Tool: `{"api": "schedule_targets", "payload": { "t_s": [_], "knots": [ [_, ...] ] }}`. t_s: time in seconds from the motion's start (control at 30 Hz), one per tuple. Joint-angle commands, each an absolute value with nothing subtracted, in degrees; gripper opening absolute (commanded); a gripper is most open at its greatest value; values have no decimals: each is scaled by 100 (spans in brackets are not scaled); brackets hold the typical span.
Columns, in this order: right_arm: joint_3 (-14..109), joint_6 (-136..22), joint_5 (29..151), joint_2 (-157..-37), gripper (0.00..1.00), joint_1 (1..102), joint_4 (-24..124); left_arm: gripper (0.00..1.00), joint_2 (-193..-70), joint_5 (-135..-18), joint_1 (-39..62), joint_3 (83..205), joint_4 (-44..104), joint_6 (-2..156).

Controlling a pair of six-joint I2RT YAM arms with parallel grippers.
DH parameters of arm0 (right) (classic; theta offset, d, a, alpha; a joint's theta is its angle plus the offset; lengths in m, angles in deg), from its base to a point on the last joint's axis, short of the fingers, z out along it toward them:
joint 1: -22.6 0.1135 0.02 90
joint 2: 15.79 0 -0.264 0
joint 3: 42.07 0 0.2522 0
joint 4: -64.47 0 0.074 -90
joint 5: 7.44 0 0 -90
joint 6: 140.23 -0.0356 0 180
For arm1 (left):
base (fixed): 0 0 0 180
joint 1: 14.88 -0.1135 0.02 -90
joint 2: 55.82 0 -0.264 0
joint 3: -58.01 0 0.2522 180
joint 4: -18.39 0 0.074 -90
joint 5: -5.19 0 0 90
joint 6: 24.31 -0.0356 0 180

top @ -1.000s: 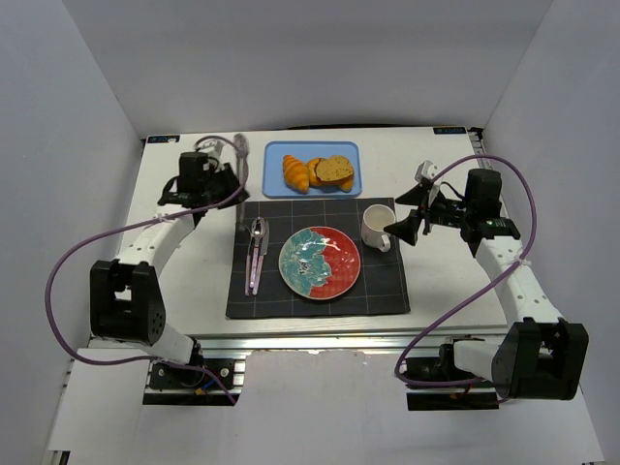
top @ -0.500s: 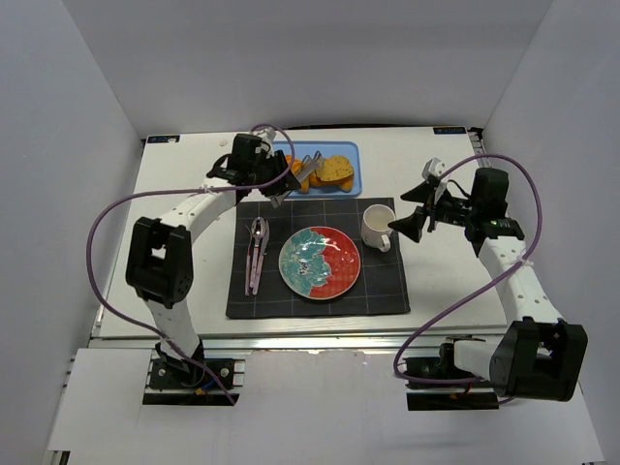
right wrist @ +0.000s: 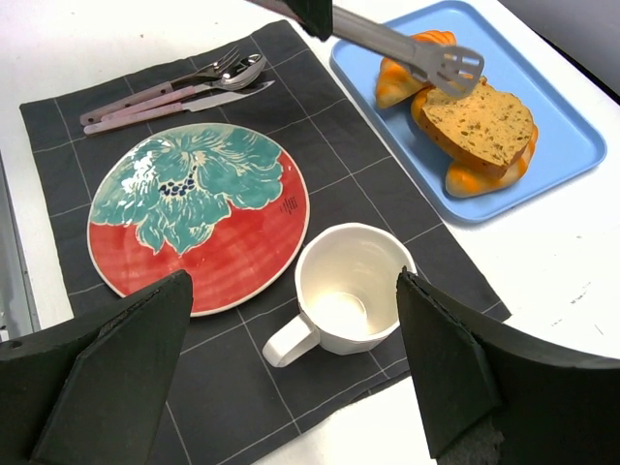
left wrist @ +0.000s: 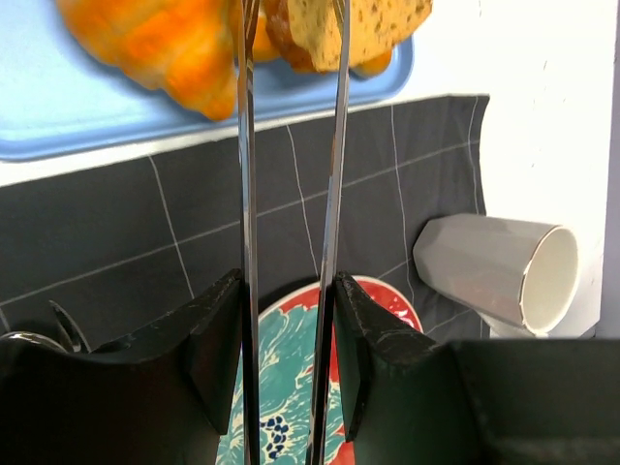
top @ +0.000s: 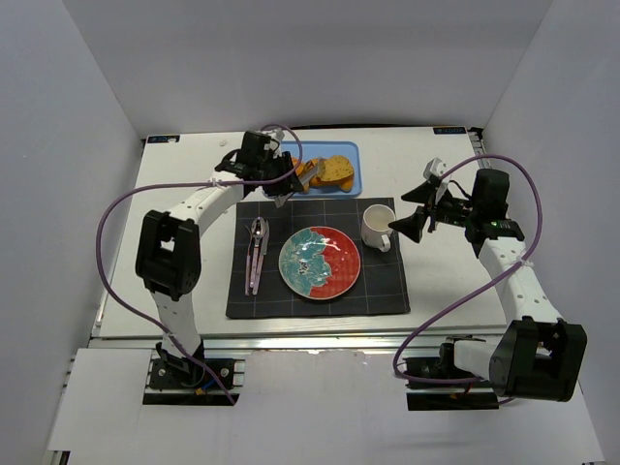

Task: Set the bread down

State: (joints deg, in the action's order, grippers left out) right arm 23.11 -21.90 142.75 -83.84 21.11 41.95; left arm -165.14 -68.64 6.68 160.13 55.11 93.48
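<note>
The bread (top: 337, 170) (right wrist: 480, 124) is a golden-brown slice lying on croissants (left wrist: 155, 39) in the blue tray (top: 351, 148) at the back of the table. My left gripper (top: 279, 180) (left wrist: 288, 358) is shut on metal tongs (left wrist: 246, 145) (right wrist: 407, 48). The tongs reach over the tray, and their tips sit at the slice's left edge (left wrist: 363, 24). One tong arm runs between croissant and slice, the other crosses the slice. My right gripper (top: 407, 225) (right wrist: 294, 320) hangs open and empty beside the white mug.
A dark placemat (top: 387, 291) carries a red and teal plate (top: 320, 262) (right wrist: 194, 223), a white mug (top: 374, 227) (right wrist: 349, 291) to its right, and cutlery (top: 257, 247) (right wrist: 174, 92) to its left. White walls enclose the table on three sides.
My left arm has swung from the table's far left to the tray with the tongs, then edged closer to the slice. The right arm has barely moved.
</note>
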Motion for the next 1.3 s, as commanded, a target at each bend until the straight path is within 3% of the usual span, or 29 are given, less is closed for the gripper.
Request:
{"api": "schedule_targets", "payload": {
  "t_s": [0.0,0.2,0.3,0.4,0.53,0.77,1.07,1.27],
  "knots": [
    [2285,-2290,14391,-8302,89,2085,4420,50,-16525,-6609,744,16230,5588,9232],
    [2285,-2325,14391,-8302,89,2076,4455,47,-16665,-6521,753,16291,5719,9162],
    [2293,-2325,14391,-8311,90,2076,4455,26,-16674,-6529,753,16353,5720,9153],
    [2302,-2334,14391,-8293,89,2076,4438,14,-16526,-6512,753,16414,5667,9197],
    [2329,-2325,14409,-8276,89,2067,4376,6,-16087,-6530,753,16423,5596,9267],
    [2355,-2307,14435,-8285,89,2041,4350,3,-14734,-6503,753,15695,5930,9101],
    [2364,-2246,14435,-8355,89,2014,4306,2,-12615,-6083,762,12918,6625,9424],
    [2390,-2316,14479,-8434,89,2014,4376,8,-11770,-5897,841,12056,6800,9733]
  ]
}}
